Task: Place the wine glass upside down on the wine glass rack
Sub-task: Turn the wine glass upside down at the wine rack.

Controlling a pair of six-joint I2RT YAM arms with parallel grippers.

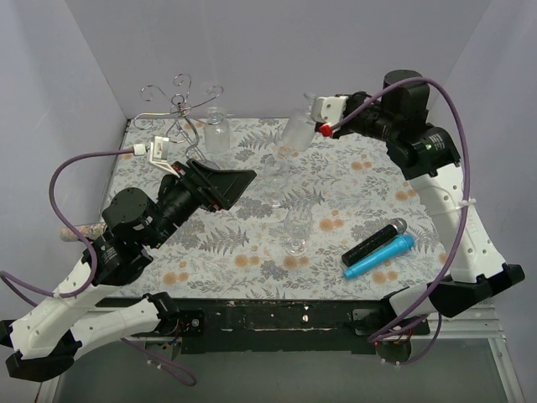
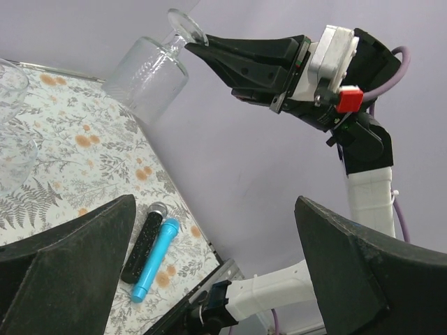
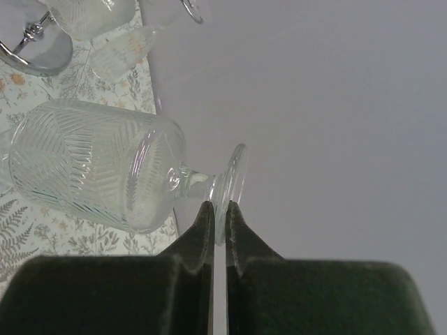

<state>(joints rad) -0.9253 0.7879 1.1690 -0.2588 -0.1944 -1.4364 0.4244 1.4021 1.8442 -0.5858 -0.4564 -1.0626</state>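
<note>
**Top view.**
- Wine glass rack (image 1: 176,107): far left corner of the counter (image 1: 352,193), close to the back and left walls.
- Second clear glass (image 1: 216,133): just right of the rack. Whether it hangs or stands cannot be told.
- Wine glass (image 1: 295,134): in the air near the far edge, tilted with its bowl to the lower left. It is apart from the rack, with the second glass between them.
- Right jaws: closed on the wine glass's foot.
- Left jaws: spread wide and empty, over the left-centre of the counter.
- Further glassware (image 1: 295,233): mid-counter.
- Black microphone (image 1: 375,241) and blue microphone (image 1: 379,257): side by side near the right front edge.

**Left wrist view.**
- Own jaws: at the two lower corners, nothing between them.
- Wine glass: high against the bare wall, with open air beneath it.

**Right wrist view.**
- Jaws: pinching the rim of the foot.
- Wine glass: stem roughly level, bowl to the left.
- Rack: its shiny base shows at upper left.
- Bare wall fills the right.
</note>
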